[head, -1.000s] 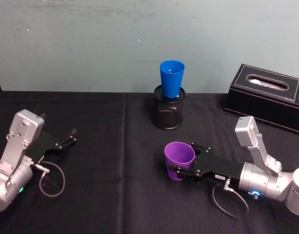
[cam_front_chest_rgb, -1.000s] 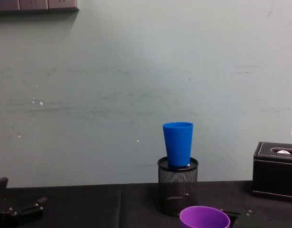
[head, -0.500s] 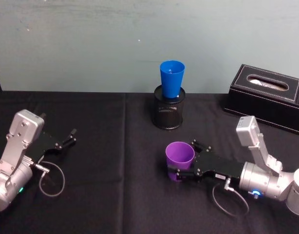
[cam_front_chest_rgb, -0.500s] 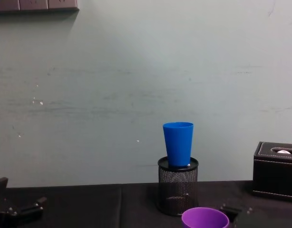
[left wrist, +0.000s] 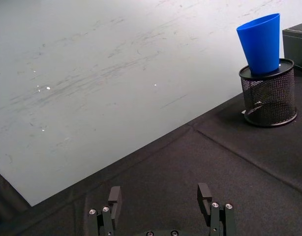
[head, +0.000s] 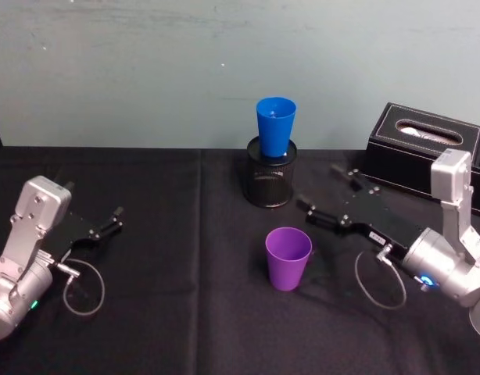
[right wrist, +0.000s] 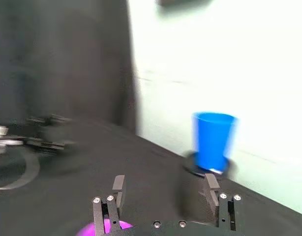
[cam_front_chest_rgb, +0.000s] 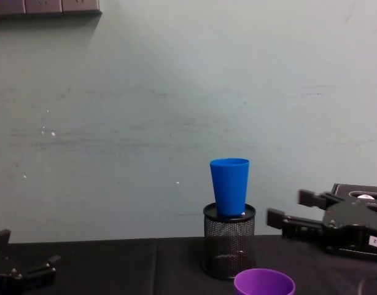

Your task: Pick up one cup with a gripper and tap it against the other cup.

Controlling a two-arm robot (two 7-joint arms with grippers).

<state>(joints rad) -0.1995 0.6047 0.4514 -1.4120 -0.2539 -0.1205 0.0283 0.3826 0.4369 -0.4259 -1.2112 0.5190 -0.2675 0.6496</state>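
The purple cup (head: 288,257) stands upright and free on the black tablecloth (head: 185,312), near the front of the black mesh pen holder (head: 271,181). In the chest view only its rim (cam_front_chest_rgb: 264,282) appears, at the lower edge of the picture.

The blue cup (head: 275,126) sits upright with its base on top of the mesh pen holder, its body rising above the holder's rim. The chest view shows the same arrangement: blue cup (cam_front_chest_rgb: 229,186) on top of the holder (cam_front_chest_rgb: 228,246), in front of the pale wall (cam_front_chest_rgb: 145,110).

The right gripper (head: 327,191) is raised above the table, to the right of the purple cup and apart from it, between the pen holder and the black tissue box (head: 428,152). Its jaws are spread wide and grasp nothing. Its fingertips point toward the pen holder. In the right wrist view the two fingers (right wrist: 117,189) stand apart, with the blue cup (right wrist: 213,140) ahead.

The left gripper (head: 107,221) rests low at the left side of the table, well apart from both cups. Its jaws are spread and empty, as the left wrist view confirms (left wrist: 161,199).
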